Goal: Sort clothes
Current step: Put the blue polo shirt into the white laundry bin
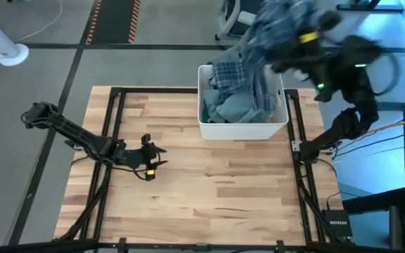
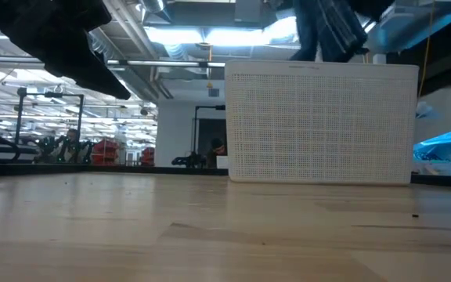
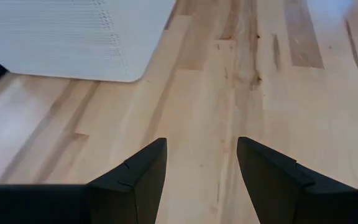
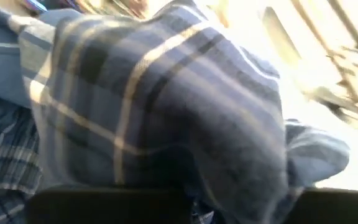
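Observation:
My right gripper point(image 1: 295, 41) is high above the white bin's point(image 1: 241, 131) far right corner, shut on a dark blue plaid garment point(image 1: 276, 24). The plaid cloth fills the right wrist view point(image 4: 166, 106) and partly hides the fingers. Its lower part point(image 1: 259, 81) hangs down into the bin, and it shows above the bin in the low view point(image 2: 327, 31). A light blue-grey garment point(image 1: 234, 107) lies in the bin. My left gripper point(image 1: 152, 160) is open and empty over the bare table, left of the bin; its fingers point(image 3: 142, 177) stand apart well above the wood. My right gripper holds the plaid garment by a bunched upper part point(image 4: 185, 155), several layers. The cloth drapes over the fingers and hides the place of contact. The garment is lifted, hanging slack below the gripper, with its lower end point(image 1: 259, 84) in the bin.
The white bin stands at the table's far side, right of the middle; its perforated wall point(image 2: 319, 125) fills the low view's right half. The wooden table point(image 1: 209, 197) lies bare in front of it. Dark frame rails point(image 1: 114, 140) run along both sides of the table.

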